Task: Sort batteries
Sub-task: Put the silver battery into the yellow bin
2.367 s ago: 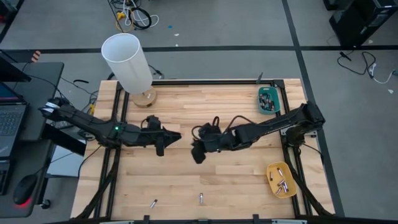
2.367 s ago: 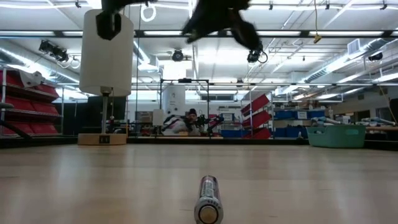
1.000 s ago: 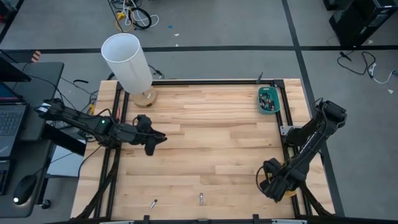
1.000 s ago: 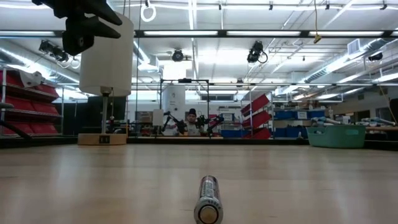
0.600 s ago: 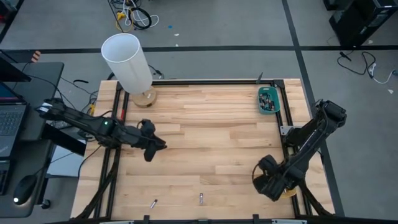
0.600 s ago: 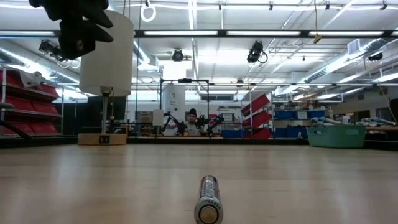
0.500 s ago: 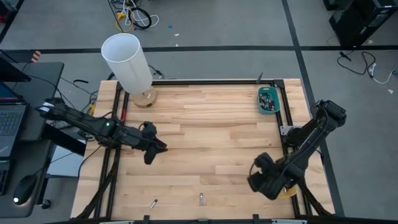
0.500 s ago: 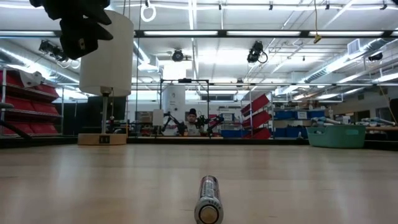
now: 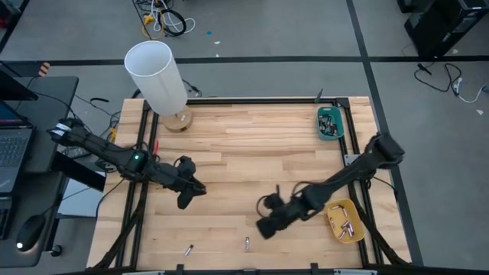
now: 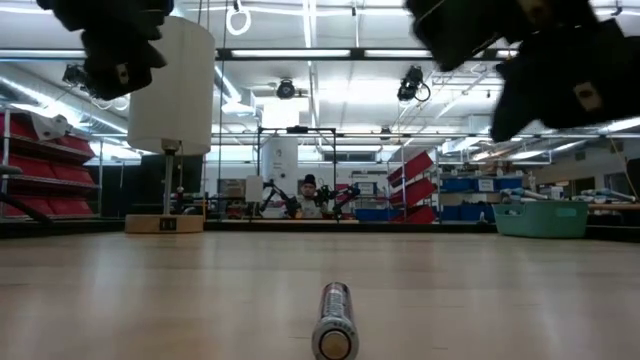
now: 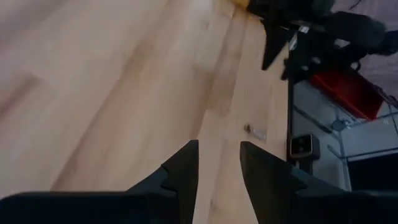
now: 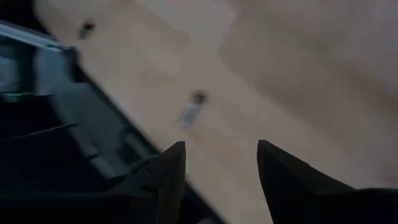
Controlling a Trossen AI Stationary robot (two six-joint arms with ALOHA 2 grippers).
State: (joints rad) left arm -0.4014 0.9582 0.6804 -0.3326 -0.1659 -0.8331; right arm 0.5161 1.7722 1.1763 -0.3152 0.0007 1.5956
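- Wooden tabletop point(image 9: 252, 153) carries two loose batteries along its near edge: one near the middle point(image 9: 247, 244), lying end-on to the low camera so its long axis runs front to back, and a second point(image 9: 189, 249) off to the left, angled diagonally.
- Just beyond the middle cell hangs my right claw point(image 9: 266, 226), which a second ago was over the yellow tray point(image 9: 335, 221) and has swung inward; its fingers point(image 12: 168, 171) stand apart with nothing between them, so I judge a cell was just dropped off and this one is next.
- Farther left, my left claw point(image 9: 186, 200) hovers over bare wood, fingers point(image 11: 186, 168) parted and empty, having drifted slightly nearer.
- Yellow tray at the right already holds several silvery cells.
- Farthest back, the teal tray point(image 9: 322, 114) holds dark cells, and a white lamp point(image 9: 157, 76) stands at the left corner.
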